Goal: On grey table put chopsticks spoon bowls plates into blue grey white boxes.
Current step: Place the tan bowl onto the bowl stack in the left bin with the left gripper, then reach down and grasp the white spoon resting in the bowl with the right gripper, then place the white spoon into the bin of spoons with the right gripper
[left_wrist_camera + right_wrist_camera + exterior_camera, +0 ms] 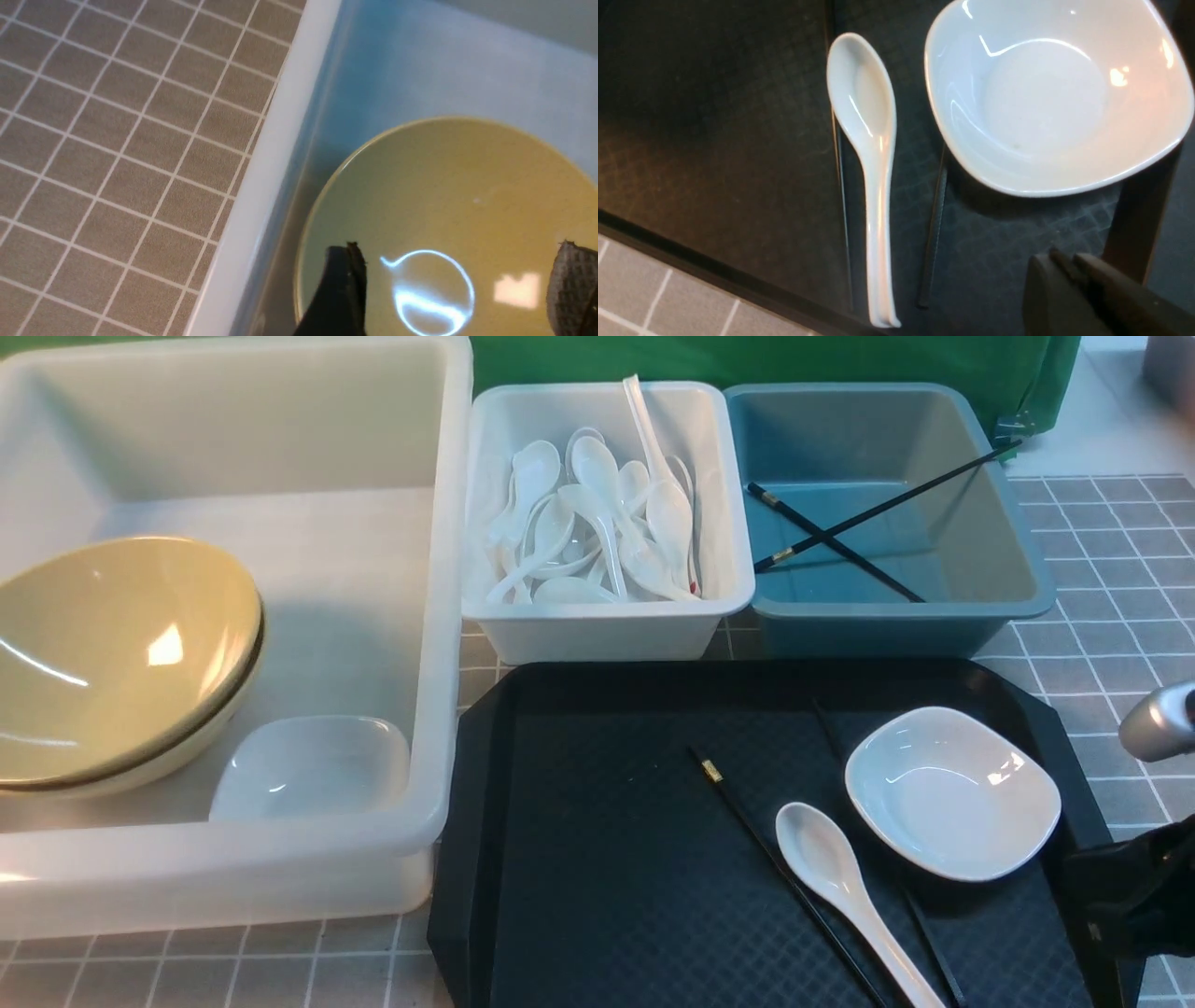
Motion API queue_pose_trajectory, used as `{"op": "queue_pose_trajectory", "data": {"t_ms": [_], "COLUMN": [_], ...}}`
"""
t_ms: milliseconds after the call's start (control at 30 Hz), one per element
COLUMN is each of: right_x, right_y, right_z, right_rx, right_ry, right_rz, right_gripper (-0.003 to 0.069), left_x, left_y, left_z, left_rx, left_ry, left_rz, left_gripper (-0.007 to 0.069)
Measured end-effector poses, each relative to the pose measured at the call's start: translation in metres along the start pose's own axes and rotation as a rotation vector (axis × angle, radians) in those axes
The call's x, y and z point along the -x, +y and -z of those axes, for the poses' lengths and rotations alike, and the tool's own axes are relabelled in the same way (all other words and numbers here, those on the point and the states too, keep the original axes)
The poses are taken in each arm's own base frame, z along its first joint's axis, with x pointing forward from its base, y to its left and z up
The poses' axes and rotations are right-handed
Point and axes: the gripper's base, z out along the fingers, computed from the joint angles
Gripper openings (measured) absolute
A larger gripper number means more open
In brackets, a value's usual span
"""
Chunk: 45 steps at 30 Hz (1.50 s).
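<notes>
Four pieces left on the black tray, near right: one plate, one spoon just left of it, and two loose chopsticks. One stick runs along the spoon's left side, the other passes partly under the plate.

Sorted already:
- large translucent box, left: two stacked bowls plus a boxed plate at the near end
- white box, far centre: heap of boxed spoons
- blue-grey box, far right: crossed chopstick pair, one tip poking out over the far right rim

Boxes and tray all sit on the table.

Left tool hangs over the top bowl inside the large box, jaws spread wide, nothing between them. Right tool sits low over the tray just near of the plate, jaws pinched together, empty.

My read: bowls done, tray clear-out is the remainder.
</notes>
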Motion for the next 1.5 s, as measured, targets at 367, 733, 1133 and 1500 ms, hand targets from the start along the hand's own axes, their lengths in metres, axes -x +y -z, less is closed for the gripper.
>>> {"op": "queue_pose_trajectory", "data": {"t_ms": [367,733,1133,1500], "right_x": [-0.002,0.016,0.013,0.114], "right_y": [0.022,0.048,0.048,0.071], "right_z": [-0.033,-0.098,-0.122,-0.073], "right_rx": [0.141,0.133,0.130,0.156], "right_ry": [0.154,0.351,0.436,0.077], "right_rz": [0.135,0.337,0.338,0.379], "right_gripper": [0.0161,0.0297,0.0092,0.0092], "left_x": [-0.023,-0.138,-0.194,-0.229], "left_y": [-0.100,-0.151,-0.088,-0.070], "left_z": [0.038,0.063,0.086,0.087], "left_rx": [-0.442,-0.500,-0.328,-0.403], "left_ry": [-0.047,0.061,-0.142,-0.451], "left_rz": [-0.195,-0.698,-0.628,-0.553], "left_gripper": [0.0004,-0.0010,-0.0010,-0.0010]}}
